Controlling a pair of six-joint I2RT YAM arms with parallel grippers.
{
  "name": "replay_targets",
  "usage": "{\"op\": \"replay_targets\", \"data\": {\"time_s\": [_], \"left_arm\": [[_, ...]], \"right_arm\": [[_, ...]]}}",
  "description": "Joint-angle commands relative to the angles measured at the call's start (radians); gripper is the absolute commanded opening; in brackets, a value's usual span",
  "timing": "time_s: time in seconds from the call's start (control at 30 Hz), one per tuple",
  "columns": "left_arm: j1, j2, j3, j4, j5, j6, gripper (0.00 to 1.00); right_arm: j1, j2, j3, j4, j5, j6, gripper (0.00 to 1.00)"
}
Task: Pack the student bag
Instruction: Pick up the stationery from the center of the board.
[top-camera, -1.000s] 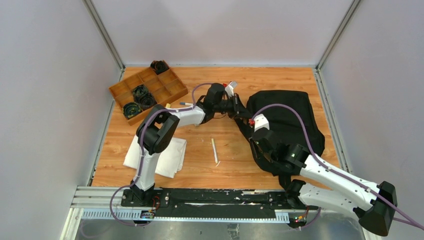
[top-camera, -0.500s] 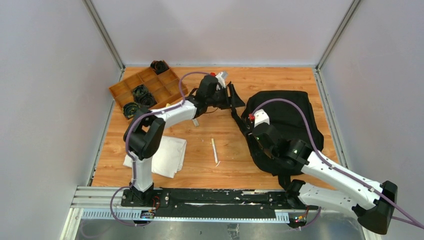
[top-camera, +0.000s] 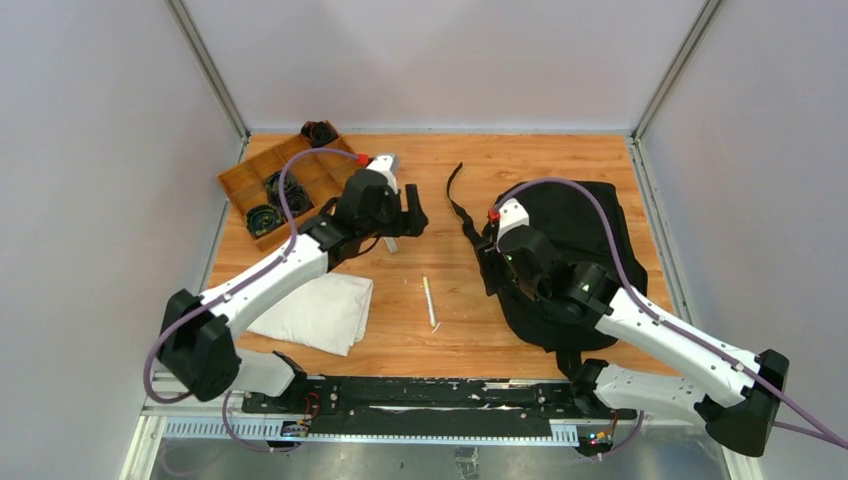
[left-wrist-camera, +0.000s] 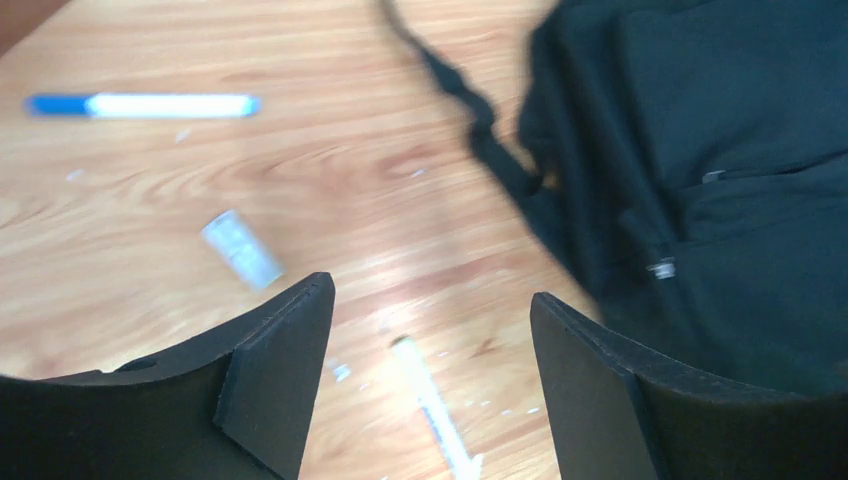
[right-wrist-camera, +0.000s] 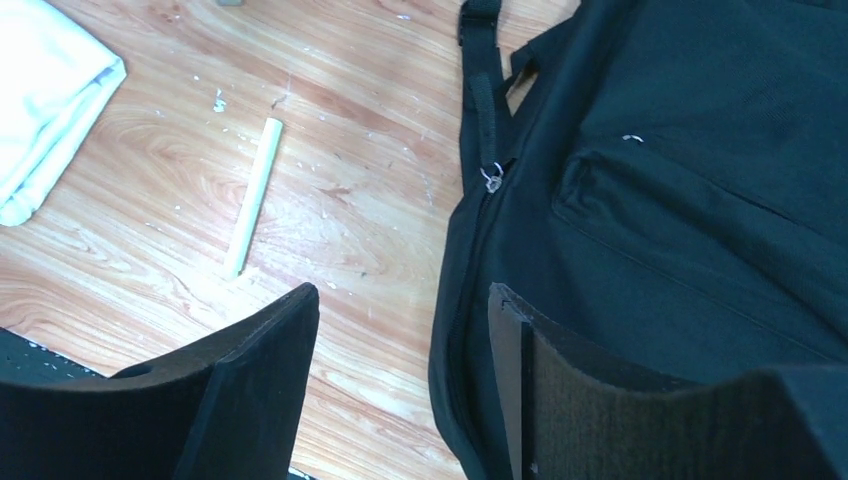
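The student bag (top-camera: 585, 235) is a black backpack lying flat on the right of the table, also seen in the left wrist view (left-wrist-camera: 720, 150) and the right wrist view (right-wrist-camera: 680, 200). One strap (top-camera: 456, 200) trails from it onto the wood. My left gripper (top-camera: 412, 218) (left-wrist-camera: 432, 290) hangs open over bare table left of the bag, holding nothing. My right gripper (top-camera: 492, 272) (right-wrist-camera: 402, 290) is open at the bag's left edge, one finger over the fabric and one over the wood. A zipper pull (right-wrist-camera: 491, 178) shows on that edge.
A white pen (top-camera: 429, 302) (left-wrist-camera: 430, 400) (right-wrist-camera: 253, 195) lies mid-table. A blue-capped marker (left-wrist-camera: 140, 104) and a small clear tube (left-wrist-camera: 240, 250) lie further back. A folded white cloth (top-camera: 315, 312) sits front left, and a wooden tray (top-camera: 262, 170) of black coils back left.
Both grippers have opened. The left one let go of the bag's strap and drew back to the left, and the strap now lies on the table. The right one released the bag's edge.
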Motion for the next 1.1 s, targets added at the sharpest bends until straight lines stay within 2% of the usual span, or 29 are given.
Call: {"op": "replay_targets", "data": {"time_s": [0.0,0.17,0.23,0.3,0.37,0.43,0.5,0.53,0.6,0.63,0.7,0.77,0.93,1.07], "left_arm": [[0.024,-0.123,-0.111,-0.108,-0.185,0.029,0.81],[0.042,-0.222,-0.17,-0.161,-0.256,0.017,0.9],[0.054,-0.239,-0.178,-0.197,-0.295,0.005,0.97],[0.084,-0.243,-0.173,-0.229,-0.276,0.003,1.0],[0.102,-0.241,-0.155,-0.263,-0.239,0.017,1.0],[0.104,-0.243,-0.145,-0.27,-0.203,0.043,1.0],[0.104,-0.244,-0.144,-0.265,-0.149,0.062,1.0],[0.104,-0.243,-0.144,-0.257,-0.118,0.07,1.0],[0.101,-0.232,-0.148,-0.238,-0.083,0.078,1.0],[0.101,-0.221,-0.149,-0.231,-0.086,0.078,1.0],[0.101,-0.19,-0.139,-0.232,-0.133,0.07,1.0],[0.102,-0.161,-0.113,-0.265,-0.18,0.061,1.0],[0.126,-0.2,-0.143,-0.297,-0.286,-0.031,1.0],[0.224,-0.271,-0.232,-0.249,-0.215,-0.089,1.0]], "right_arm": [[-0.003,0.023,0.02,0.082,-0.065,0.006,0.68],[-0.002,0.12,0.04,0.172,-0.154,0.055,0.71],[-0.002,0.195,0.058,0.202,-0.264,0.066,0.71],[0.0,0.3,0.106,0.17,-0.353,0.063,0.67],[-0.002,0.407,0.163,0.085,-0.333,0.08,0.65],[-0.015,0.443,0.196,0.016,-0.245,0.079,0.64],[-0.074,0.414,0.193,-0.023,-0.172,0.069,0.64],[-0.13,0.386,0.178,-0.029,-0.183,0.069,0.63],[-0.278,0.328,0.127,0.019,-0.329,0.114,0.56],[-0.3,0.31,0.088,0.089,-0.425,0.111,0.53],[-0.185,0.34,0.078,0.132,-0.395,0.083,0.56],[-0.107,0.447,0.138,0.086,-0.381,0.082,0.58],[-0.073,0.664,0.204,0.08,-0.431,0.132,0.58],[-0.051,0.762,0.219,0.094,-0.415,0.171,0.57]]}}
